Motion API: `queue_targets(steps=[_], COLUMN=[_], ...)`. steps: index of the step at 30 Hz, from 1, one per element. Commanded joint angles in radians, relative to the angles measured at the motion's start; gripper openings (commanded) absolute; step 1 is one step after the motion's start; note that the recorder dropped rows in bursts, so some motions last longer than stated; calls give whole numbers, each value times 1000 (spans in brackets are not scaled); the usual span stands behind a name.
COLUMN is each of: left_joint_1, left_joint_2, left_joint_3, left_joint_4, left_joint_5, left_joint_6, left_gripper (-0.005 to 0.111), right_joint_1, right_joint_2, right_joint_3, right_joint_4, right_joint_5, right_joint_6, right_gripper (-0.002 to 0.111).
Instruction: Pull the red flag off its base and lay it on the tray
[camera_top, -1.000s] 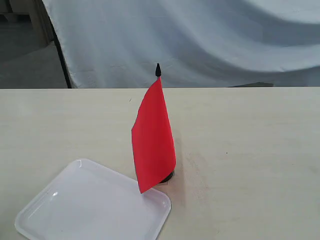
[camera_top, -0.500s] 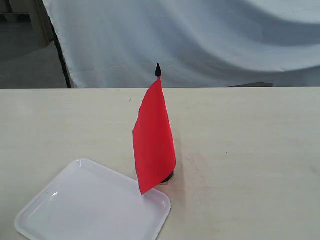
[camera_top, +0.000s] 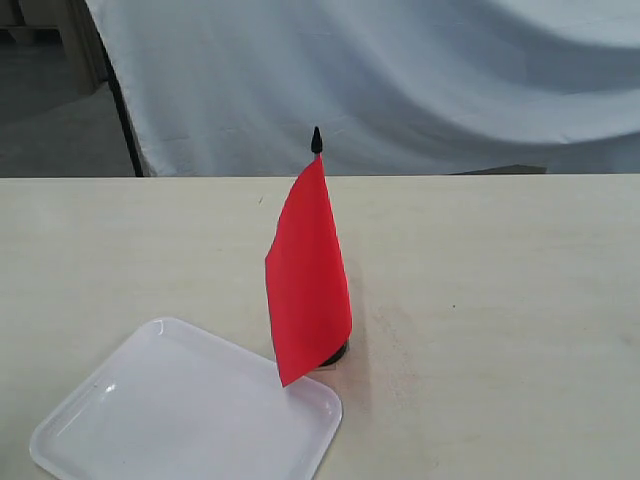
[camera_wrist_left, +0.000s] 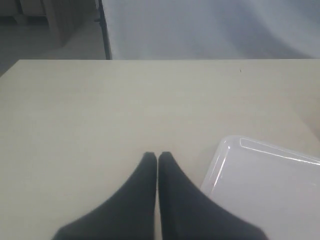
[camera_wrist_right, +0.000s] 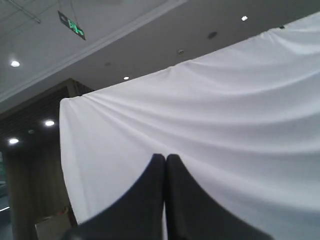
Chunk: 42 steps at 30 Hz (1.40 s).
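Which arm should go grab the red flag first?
Probably right. The left gripper is holding still, though it faces the table, right by the tray, and the flag stands beside that tray. The right gripper points up at the curtain, but it's the one already moving.

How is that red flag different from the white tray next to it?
The red flag stands upright in its base; the tray lies flat. The flag is bright red cloth, the tray translucent white plastic. The tray is wider than the flag. Both sit on the table.
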<state>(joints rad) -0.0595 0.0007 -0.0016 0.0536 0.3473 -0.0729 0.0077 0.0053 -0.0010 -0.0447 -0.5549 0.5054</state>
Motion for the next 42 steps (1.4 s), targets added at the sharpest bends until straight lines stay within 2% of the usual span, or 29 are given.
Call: queue_targets(steps=[1, 7, 13, 15, 18, 22, 25, 28, 32, 35, 36, 38, 41, 42], left_joint_1=[-2, -2, -2, -2, -2, -2, -2, -2, -2, -2, -2, -2, -2, -2], left_joint_2=[-1, -1, -1, -1, -1, -1, -1, -1, -1, -1, -1, -1, -1, -1], left_joint_3=[2, 2, 2, 2, 2, 2, 2, 2, 2, 2, 2, 2, 2, 2], left_joint_4=[-5, -5, -5, -5, -5, -5, -5, -5, -5, -5, -5, -5, -5, -5], left_joint_5=[-4, -4, -4, -4, -4, -4, -4, -4, -4, -4, -4, -4, -4, -4], left_joint_6=[0, 0, 0, 0, 0, 0, -4, -4, -4, -4, -4, -4, -4, -4], left_gripper=[1, 1, 1, 1, 1, 1, 1, 1, 1, 1, 1, 1, 1, 1], right_joint_1=[-2, -2, -2, 26, 132, 339, 440, 476, 476, 473, 473, 473, 473, 473], right_joint_2=[93, 427, 863, 1022, 1242, 1495, 1646, 1735, 1732, 1703, 1692, 1672, 1664, 1664], right_joint_3=[1, 1, -155, -212, -276, -363, -435, -477, -485, -485, -485, -485, -485, -485], right_joint_4=[-122, -177, -589, -646, -595, -389, -295, -297, -297, -297, -297, -297, -300, -311], right_joint_5=[-171, -384, -548, -565, -513, -416, -380, -382, -373, -327, -312, -289, -244, -233], right_joint_6=[49, 55, 96, 112, -3, -229, -345, -389, -387, -371, -369, -359, -318, -323], right_gripper=[0, 0, -1, -1, -1, -1, -1, -1, 0, 13, 23, 50, 105, 104])
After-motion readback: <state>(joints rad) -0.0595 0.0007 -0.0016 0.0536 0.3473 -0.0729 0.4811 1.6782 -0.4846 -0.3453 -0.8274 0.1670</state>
